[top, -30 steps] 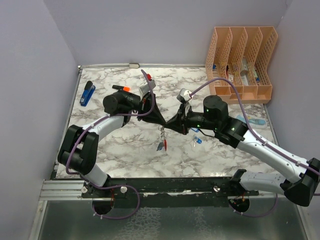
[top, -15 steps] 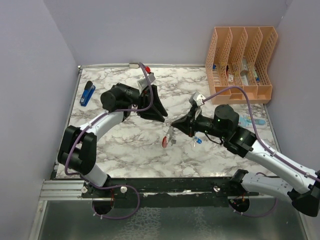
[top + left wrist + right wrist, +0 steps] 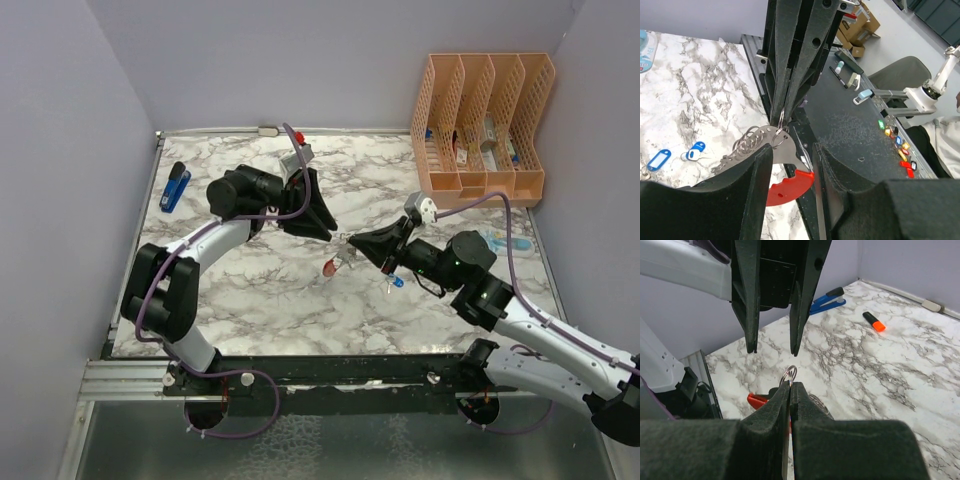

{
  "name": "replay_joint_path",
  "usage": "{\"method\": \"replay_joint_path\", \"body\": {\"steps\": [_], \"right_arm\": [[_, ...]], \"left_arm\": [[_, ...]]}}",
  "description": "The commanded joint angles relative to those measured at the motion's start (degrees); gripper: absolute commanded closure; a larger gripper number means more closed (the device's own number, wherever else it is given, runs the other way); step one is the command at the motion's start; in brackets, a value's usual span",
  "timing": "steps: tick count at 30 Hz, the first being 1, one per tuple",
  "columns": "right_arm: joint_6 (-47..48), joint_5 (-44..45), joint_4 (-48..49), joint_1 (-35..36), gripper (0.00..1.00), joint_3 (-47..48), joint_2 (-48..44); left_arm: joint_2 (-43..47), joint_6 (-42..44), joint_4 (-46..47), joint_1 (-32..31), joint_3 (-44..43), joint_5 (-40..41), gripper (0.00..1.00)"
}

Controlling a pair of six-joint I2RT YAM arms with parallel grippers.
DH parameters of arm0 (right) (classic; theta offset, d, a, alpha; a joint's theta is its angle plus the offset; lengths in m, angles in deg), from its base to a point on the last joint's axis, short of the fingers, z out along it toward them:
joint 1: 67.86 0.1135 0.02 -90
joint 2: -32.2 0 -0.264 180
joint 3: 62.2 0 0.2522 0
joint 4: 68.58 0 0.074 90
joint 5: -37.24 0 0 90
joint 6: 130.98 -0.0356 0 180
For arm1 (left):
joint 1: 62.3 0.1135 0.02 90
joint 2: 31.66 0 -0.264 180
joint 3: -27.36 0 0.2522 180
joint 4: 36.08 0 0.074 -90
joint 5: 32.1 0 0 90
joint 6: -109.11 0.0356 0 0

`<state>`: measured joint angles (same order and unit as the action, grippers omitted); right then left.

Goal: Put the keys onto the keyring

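Black fingers (image 3: 760, 172) of the left gripper (image 3: 793, 152) are standing spread, gripping nothing, with the keyring (image 3: 788, 183) hanging just beyond their tips, in line with the gap. Its grey plate, wire rings and red loop are dangling from one small ring, which the right gripper (image 3: 790, 385) is pinching from the opposite side, fingers pressed together. Two blue keys (image 3: 695, 150) are lying on the table (image 3: 880, 370), under the right gripper and well apart from both sets of fingertips, not yet threaded.

The step appears to be presenting the keyring for loading. Done well, the right fingers are pinching hard and holding the ring level while the left ones are going for a single key by its blue head, leaving its hole free.

The left wrist view is showing the bunched rings and both keys. The right wrist view is hiding the keys but showing the pinch closely, plus a stapler (image 3: 826, 297) and a marker (image 3: 874, 321) beyond the left fingers.
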<state>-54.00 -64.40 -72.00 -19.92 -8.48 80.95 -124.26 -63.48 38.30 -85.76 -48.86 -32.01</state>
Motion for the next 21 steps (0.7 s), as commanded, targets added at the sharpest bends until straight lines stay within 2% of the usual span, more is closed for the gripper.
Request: {"method": "replay_joint_path", "body": {"steps": [1, 5, 8, 13, 17, 19, 21], "right_arm": [[-1.5, 1.4, 11.9, 0.1, 0.99, -2.6, -0.8], [-1.4, 2.4, 14.8, 0.1, 0.99, -3.6, -0.3], [-1.2, 2.7, 15.6, 0.1, 0.99, -3.6, -0.2], [-1.6, 2.4, 15.1, 0.1, 0.99, -3.1, -0.1], [-2.2, 2.0, 13.8, 0.1, 0.99, -2.5, 0.1], [-2.4, 1.7, 13.1, 0.1, 0.99, -2.1, 0.2], [-2.3, 1.6, 12.2, 0.1, 0.99, -1.5, 0.5]], "left_arm": [[-0.7, 1.7, 14.1, 0.2, -0.1, -0.4, 0.59], [-0.8, 1.4, 14.1, 0.6, -3.1, -1.5, 0.59], [-2.5, -0.8, 14.0, 2.5, -10.3, -2.1, 0.59], [-16.9, -18.8, 14.1, 6.1, -33.4, -0.2, 0.64], [-25.6, -27.9, 12.8, 7.9, -49.7, 4.6, 0.66], [-28.3, -26.0, 6.0, 8.3, -55.7, 7.1, 0.66], [-27.6, -17.5, -4.3, 8.8, -57.7, 10.1, 0.65]]}}
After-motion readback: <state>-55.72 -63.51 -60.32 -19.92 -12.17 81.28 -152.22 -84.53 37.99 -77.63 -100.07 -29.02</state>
